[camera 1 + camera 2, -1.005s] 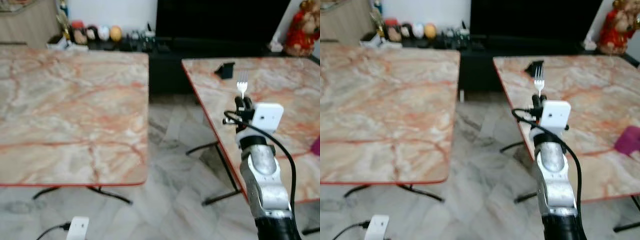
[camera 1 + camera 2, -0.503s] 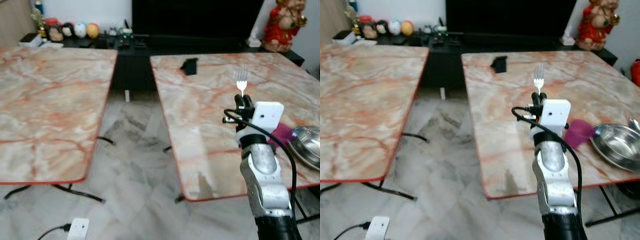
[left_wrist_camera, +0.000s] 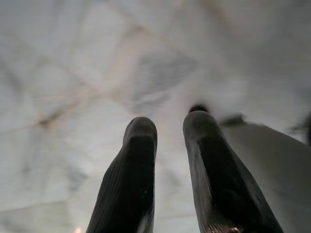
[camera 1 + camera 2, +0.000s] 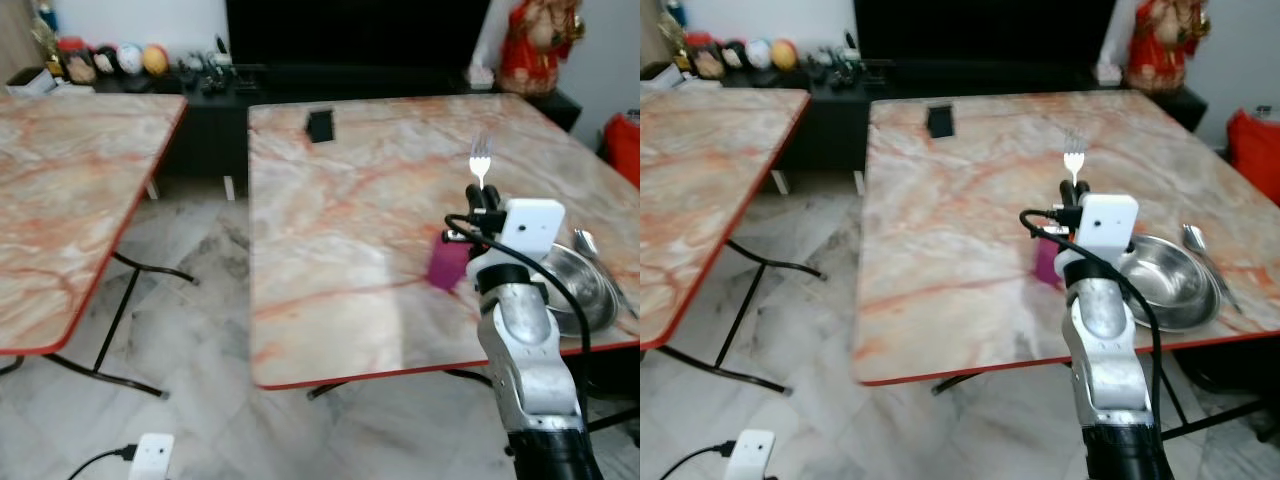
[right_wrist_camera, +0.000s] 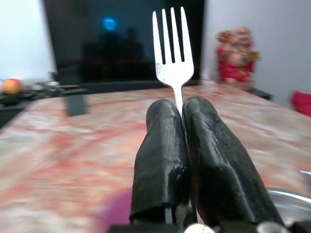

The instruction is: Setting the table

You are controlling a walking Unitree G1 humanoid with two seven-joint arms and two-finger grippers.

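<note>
The right gripper (image 5: 181,109) clamps a silver 4-tined fork (image 5: 172,46) upright — above the marble-patterned table (image 4: 340,230) — no writing readable.

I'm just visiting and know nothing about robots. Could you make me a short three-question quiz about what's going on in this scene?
1. True or false: the right tool is shut on a fork held with its tines pointing up.
2. Multiple choice: what lies on the marble table just beside the steel bowl, on its far right? A) a knife B) a spoon C) a plate
3. Fill in: a ____-coloured cup stands on the table, partly hidden behind the right arm.

Key
1. True. The two black fingers pinch the handle.
2. B
3. Purple (magenta)
</note>
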